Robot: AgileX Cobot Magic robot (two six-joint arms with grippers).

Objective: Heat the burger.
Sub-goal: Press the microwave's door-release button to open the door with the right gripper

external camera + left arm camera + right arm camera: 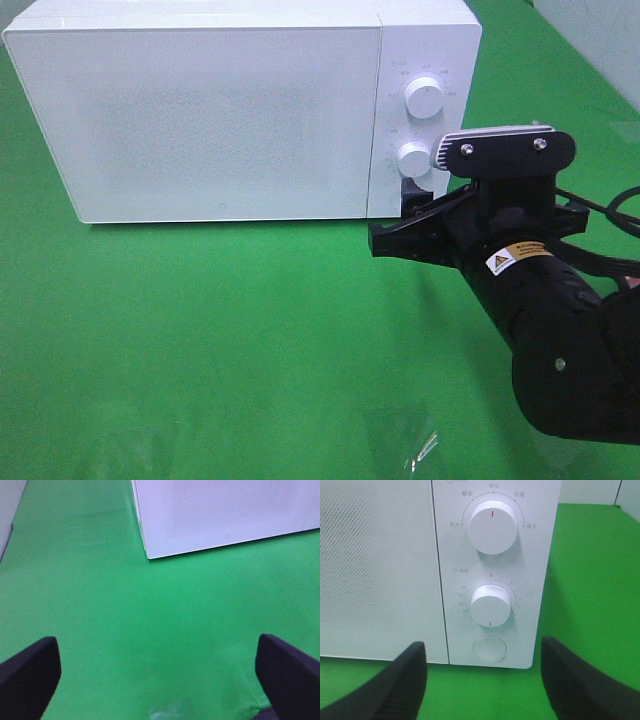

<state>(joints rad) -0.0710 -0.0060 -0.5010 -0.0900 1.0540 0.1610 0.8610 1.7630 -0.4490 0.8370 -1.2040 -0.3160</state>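
Note:
The burger is out of view. The white microwave (200,110) stands at the back with its door shut. My right gripper (395,215) is open just in front of the control panel, near the lower knob (413,158). In the right wrist view its fingers (400,685) stand wide apart on either side below the lower knob (490,605), touching nothing. That knob's red mark points down, and the upper knob (493,527) has its mark pointing up. My left gripper (157,680) is open and empty over the green cloth, well short of the microwave's corner (150,555).
A round button (490,648) sits under the lower knob. A small clear, shiny wrinkle (420,445) lies on the green cloth near the front. The right arm's black body (560,340) fills the right front of the table.

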